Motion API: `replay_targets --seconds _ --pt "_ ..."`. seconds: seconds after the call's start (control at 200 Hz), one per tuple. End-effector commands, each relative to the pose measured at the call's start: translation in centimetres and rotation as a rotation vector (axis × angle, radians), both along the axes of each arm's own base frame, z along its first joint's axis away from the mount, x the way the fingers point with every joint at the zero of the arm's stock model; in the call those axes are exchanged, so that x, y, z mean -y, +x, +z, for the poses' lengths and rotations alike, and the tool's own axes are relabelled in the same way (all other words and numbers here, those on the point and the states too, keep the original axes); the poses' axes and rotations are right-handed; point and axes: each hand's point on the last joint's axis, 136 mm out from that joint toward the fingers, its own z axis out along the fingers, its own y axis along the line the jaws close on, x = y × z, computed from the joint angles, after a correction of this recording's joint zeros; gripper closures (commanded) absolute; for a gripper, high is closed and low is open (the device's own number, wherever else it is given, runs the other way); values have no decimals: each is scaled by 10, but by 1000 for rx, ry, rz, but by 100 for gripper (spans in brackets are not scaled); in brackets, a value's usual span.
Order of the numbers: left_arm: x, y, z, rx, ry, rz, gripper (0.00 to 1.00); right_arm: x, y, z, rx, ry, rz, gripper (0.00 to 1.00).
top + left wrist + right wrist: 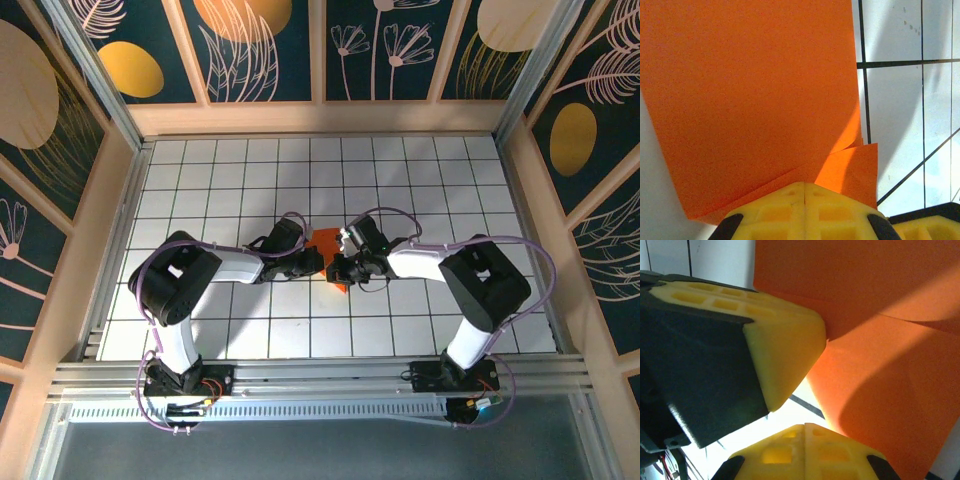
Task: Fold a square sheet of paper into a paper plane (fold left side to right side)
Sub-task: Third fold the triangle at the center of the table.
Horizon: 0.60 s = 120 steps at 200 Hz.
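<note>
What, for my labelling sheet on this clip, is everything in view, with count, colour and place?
square sheet of paper: one, bright orange, partly folded with overlapping layers, mid-table between the two grippers
table: one, white tiles with dark grid lines, filling the floor of the enclosure
wall panels: several, dark blue with gold shapes and pale plant drawings, in light wood frames on three sides
rail: one, silver metal, along the near edge under the arm bases
left arm: one, white and black, reaching in from the left
right arm: one, white and black, reaching in from the right
left gripper: one, yellow fingers, shut, tips at the paper
right gripper: one, yellow fingers, shut, beside the paper
</note>
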Motion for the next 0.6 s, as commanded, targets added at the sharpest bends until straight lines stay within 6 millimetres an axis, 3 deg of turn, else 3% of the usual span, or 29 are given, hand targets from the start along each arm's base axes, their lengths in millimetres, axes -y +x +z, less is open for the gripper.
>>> replay_targets --seconds 0.0,0.596 --pt "-20 -10 -33 -75 119 32 100 -7 7 -2 4 13 -20 100" --pt "-23 -10 -36 -79 142 37 100 -8 22 -7 29 -6 -55 100"
